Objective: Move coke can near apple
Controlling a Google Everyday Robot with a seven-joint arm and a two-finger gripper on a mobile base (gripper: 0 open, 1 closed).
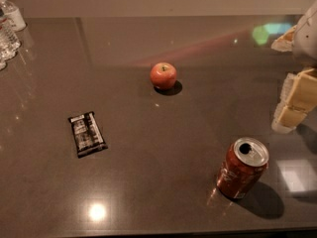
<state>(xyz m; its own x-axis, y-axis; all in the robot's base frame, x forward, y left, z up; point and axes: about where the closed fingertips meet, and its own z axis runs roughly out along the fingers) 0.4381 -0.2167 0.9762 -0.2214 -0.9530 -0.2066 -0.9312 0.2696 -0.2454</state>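
The coke can (242,169), red with a silver top, stands upright on the dark table (163,148) at the front right. The apple (163,75), small and red-orange, sits near the middle of the table toward the back, well to the left of and behind the can. My gripper (290,104), white and tan, hangs at the right edge of the view, above and to the right of the can and apart from it. It holds nothing that I can see.
A flat black snack wrapper (87,133) lies at the left middle of the table. Clear water bottles (7,28) stand at the far left back corner. The table's front edge runs along the bottom of the view.
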